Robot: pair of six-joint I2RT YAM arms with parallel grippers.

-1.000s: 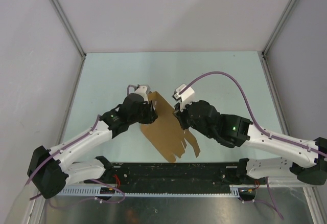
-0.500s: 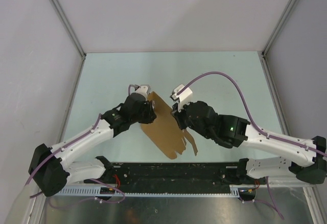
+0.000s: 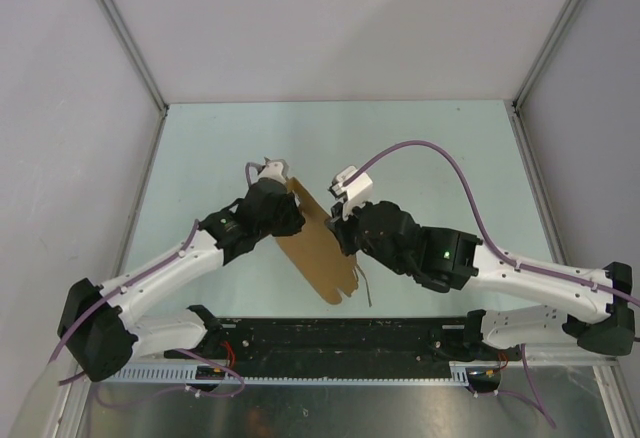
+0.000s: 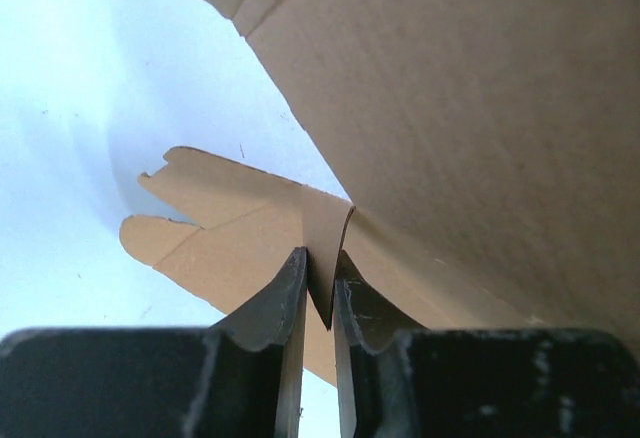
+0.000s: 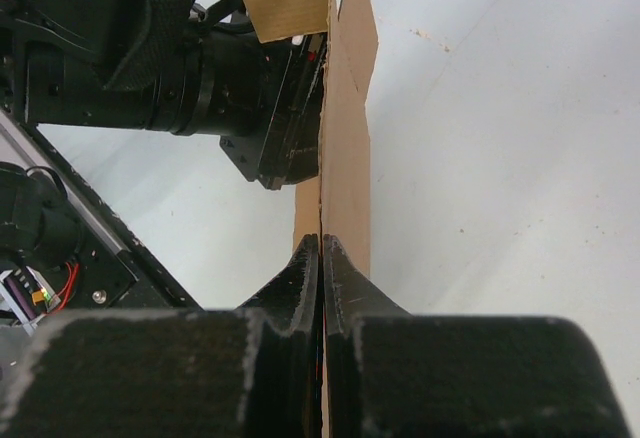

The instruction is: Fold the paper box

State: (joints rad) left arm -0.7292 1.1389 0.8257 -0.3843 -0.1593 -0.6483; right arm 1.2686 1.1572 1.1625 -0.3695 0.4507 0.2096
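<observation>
— The box reads as thin brown cardboard: matt, with a fine fibrous grain and clean-cut edges.
— And the table?
— Pale and smooth, with a soft sheen and a few small specks.
— The fingers of the left gripper are black plastic, dull and slightly grainy. Those of the right gripper look the same.
— The arms have glossy white plastic shells over matt black joints. The cable has a smooth purple sheath.
— The walls are flat, matt grey panels framed by metal bars.
— At the near edge is a black rail. Below it lies silvery sheet metal with a dull shine.
</observation>
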